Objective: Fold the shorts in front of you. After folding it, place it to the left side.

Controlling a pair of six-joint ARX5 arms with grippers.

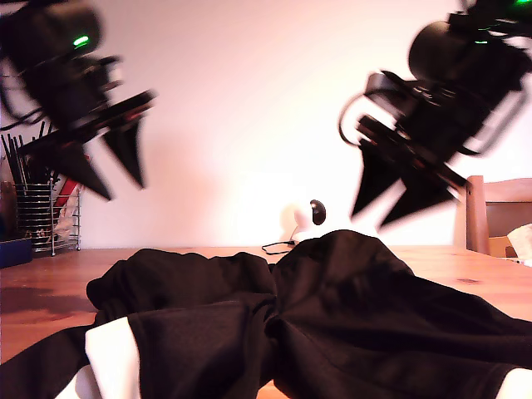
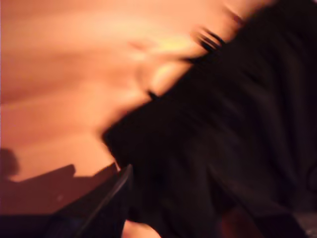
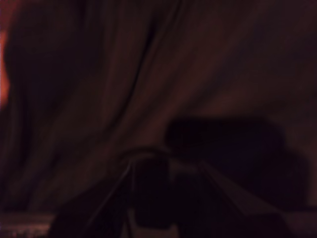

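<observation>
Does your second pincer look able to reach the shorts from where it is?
Probably yes. My second pincer hangs open over the shorts, and its wrist view shows only dark fabric ahead, with nothing in between.

From the exterior view, the shorts (image 1: 332, 316) lie on the table (image 1: 465, 270), filling its near half. A small camera (image 1: 309, 218) sits behind them at twelve o'clock. A wire rack (image 1: 41, 218) stands at ten o'clock, a chair (image 1: 490, 212) at two o'clock.
</observation>
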